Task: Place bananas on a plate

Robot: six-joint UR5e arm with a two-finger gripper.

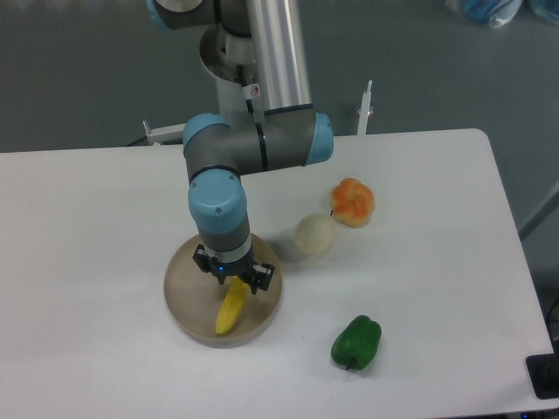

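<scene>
Plate [179, 297] seen at left-centre of table [87, 262]. Banana [231, 311] lying on plate, upper end directly beneath gripper [234, 278], lower end pointed toward front rim. Jaws open; fingertips in view. Right of plate: pale round fruit [314, 234], orange fruit [352, 201], green pepper [355, 342], all on table.

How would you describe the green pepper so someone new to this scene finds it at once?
Start at the round plate under the gripper, near the white table's front edge. Look right of it: the pepper sits alone on the bare tabletop, in front of the pale round fruit and the orange one. It is the only green thing, glossy and lumpy.
</scene>
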